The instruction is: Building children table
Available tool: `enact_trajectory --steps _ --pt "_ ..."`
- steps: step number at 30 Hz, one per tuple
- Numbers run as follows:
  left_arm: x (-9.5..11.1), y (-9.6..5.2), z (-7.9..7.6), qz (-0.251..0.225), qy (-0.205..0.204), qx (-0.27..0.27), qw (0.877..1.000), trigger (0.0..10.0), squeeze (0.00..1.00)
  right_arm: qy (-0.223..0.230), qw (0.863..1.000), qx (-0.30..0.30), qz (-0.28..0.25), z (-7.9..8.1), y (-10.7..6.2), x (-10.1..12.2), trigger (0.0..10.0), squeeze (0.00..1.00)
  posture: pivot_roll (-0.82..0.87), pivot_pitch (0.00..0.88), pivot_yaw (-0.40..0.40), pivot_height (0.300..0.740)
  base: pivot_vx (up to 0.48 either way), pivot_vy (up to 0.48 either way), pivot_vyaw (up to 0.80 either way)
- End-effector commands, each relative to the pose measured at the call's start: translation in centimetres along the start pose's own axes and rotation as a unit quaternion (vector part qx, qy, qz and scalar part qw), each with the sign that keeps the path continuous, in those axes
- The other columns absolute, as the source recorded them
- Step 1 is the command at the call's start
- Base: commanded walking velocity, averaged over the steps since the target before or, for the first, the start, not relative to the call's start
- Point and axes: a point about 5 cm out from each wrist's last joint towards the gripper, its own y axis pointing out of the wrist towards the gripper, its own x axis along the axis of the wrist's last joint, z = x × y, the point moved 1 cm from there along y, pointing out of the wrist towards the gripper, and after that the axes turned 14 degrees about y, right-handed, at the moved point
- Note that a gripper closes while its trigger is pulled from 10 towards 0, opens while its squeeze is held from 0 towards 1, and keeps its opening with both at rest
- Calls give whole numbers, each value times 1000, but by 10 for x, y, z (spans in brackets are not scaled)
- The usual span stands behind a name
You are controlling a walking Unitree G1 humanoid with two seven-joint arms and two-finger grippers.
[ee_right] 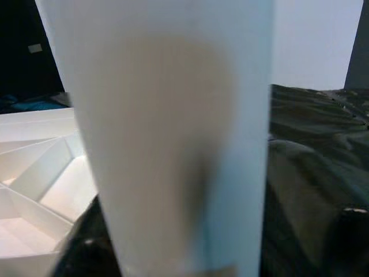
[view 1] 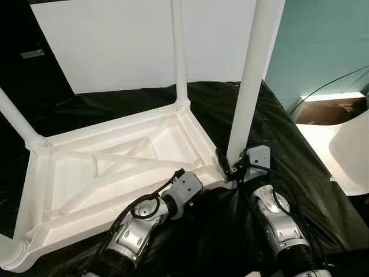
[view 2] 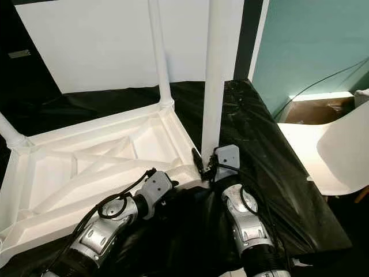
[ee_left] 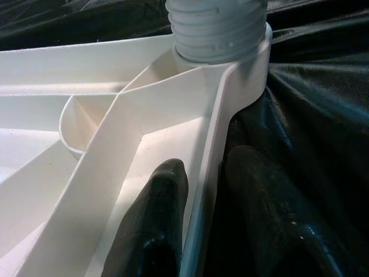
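Observation:
The white plastic table top (view 1: 75, 173) lies upside down on a black sheet, ribs facing up. Upright legs stand at its far corner (view 1: 180, 52) and left corner (view 1: 17, 124). My right gripper (view 1: 230, 167) is shut on the base of the near-right leg (view 1: 253, 75), which stands in its corner socket; this leg (ee_right: 173, 133) looms close in the right wrist view. My left gripper (ee_left: 199, 231) is shut on the table's near rim (ee_left: 216, 144), with one finger (ee_left: 153, 225) inside and the other outside. The leg's threaded end (ee_left: 216, 26) sits in the socket just beyond.
A big white board (view 1: 115, 40) leans at the back. Right of the black sheet (view 1: 277, 127) are a teal wall (view 1: 323, 40), a cardboard box (view 1: 328, 109), a cable and a white chair (view 1: 346, 150). A fourth leg (view 1: 8, 254) sits at the near-left corner.

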Motion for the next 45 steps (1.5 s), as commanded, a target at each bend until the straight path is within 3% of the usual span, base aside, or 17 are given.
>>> enact_trajectory --steps 1,2,4,7,12,16,17,22,26,30,32,33,34,41,42,43,45 --pt "-59 -19 -27 127 -55 -55 989 10000 0 -27 999 3 30 -22 -5 -6 10000 878 22 0 27 740 0 0 0" --pt "-59 -19 -27 128 -55 -54 989 10000 0 -52 997 45 35 -22 -3 -4 10000 0 23 0 26 740 0 0 0" --pt "-59 -19 -27 128 -55 -54 989 10000 0 -52 997 45 35 -22 -3 -4 10000 0 23 0 26 740 0 0 0" --pt "-58 -18 -27 127 -56 -53 989 10000 0 -88 987 121 57 -26 0 0 10000 0 20 0 24 740 0 0 0" --pt "-58 -17 -29 127 -56 -53 989 10000 0 -111 959 232 119 -38 4 9 10000 0 17 0 20 740 0 0 0" --pt "-58 -17 -29 127 -56 -53 989 10000 0 -115 955 241 125 -39 3 9 10000 0 17 0 21 740 0 0 0" --pt "-57 -17 -28 126 -56 -52 989 10000 0 -118 947 263 140 -39 2 8 0 0 19 0 17 740 0 0 0" --pt "-57 -17 -27 126 -56 -46 989 10000 0 -112 931 297 178 -41 -3 0 0 0 32 0 7 740 0 0 0" --pt "-58 -18 -27 128 -57 -44 989 10000 0 -68 941 275 184 -39 -5 -11 0 0 39 0 0 740 0 0 0" --pt "-57 -19 -25 128 -57 -37 989 10000 0 -31 967 206 147 -30 -7 -19 0 0 55 0 -8 740 0 0 0" --pt "-58 -21 -25 129 -62 -31 989 10000 0 5 990 108 96 -21 -12 -22 0 0 56 0 -5 740 0 0 0" --pt "-58 -21 -25 129 -62 -31 989 10000 0 5 990 108 96 -21 -12 -22 0 0 56 0 -5 740 0 0 0" --pt "-58 -21 -27 130 -61 -36 989 10000 0 20 998 29 52 -21 -15 -20 0 0 61 0 -4 740 0 0 0" --pt "-59 -23 -29 130 -66 -34 989 10000 0 35 998 -45 23 -16 -13 -17 0 0 56 0 8 740 0 0 0" --pt "-59 -23 -30 131 -66 -37 989 10000 0 31 999 -31 30 -12 -12 -19 8039 0 50 0 13 740 0 0 0" --pt "-59 -22 -30 131 -65 -38 989 10000 0 26 999 -10 37 -8 -10 -19 10000 0 46 0 15 740 0 0 0" --pt "-59 -22 -30 130 -65 -38 989 10000 0 17 999 7 42 -6 -9 -19 10000 0 42 0 15 740 0 0 0"
